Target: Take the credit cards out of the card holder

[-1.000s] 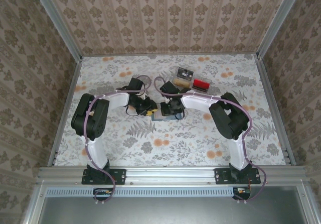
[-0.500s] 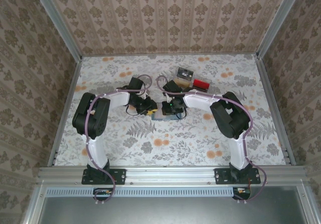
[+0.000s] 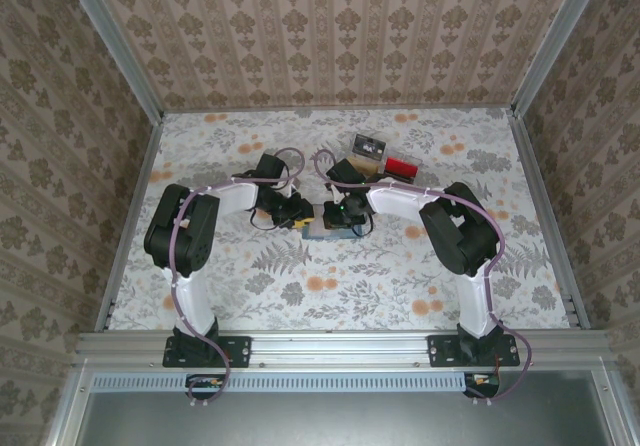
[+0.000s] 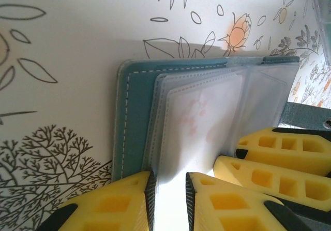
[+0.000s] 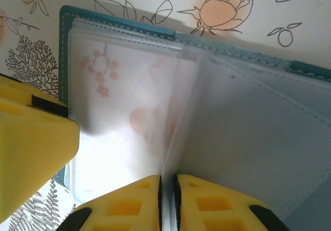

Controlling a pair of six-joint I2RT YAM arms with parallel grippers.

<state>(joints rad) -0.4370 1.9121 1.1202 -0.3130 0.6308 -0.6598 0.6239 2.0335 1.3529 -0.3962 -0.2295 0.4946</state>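
Left gripper (image 4: 168,183) of mine is part open at the near edge of a frosted sleeve (image 4: 201,112) of the card holder (image 4: 135,106), pads apart with a clear gap between them, while my right gripper (image 5: 168,182) nips a neighbouring leaf at the fold, its fingers all but closed. The teal holder lies open on the floral table (image 4: 67,44), mid-table between my 2 arms, with a clear tray (image 3: 368,149) just beyond it. Whether the credit cards sit behind the frosted plastic, I cannot tell. The risks, as I judge them: my right grip is on thin, slick sleeve rather than on a card, so a pull may lift or drag the whole holder or strain the stitched seam; with 2 sets of fingers crowded on 1 spread, a sideways move could knock them together
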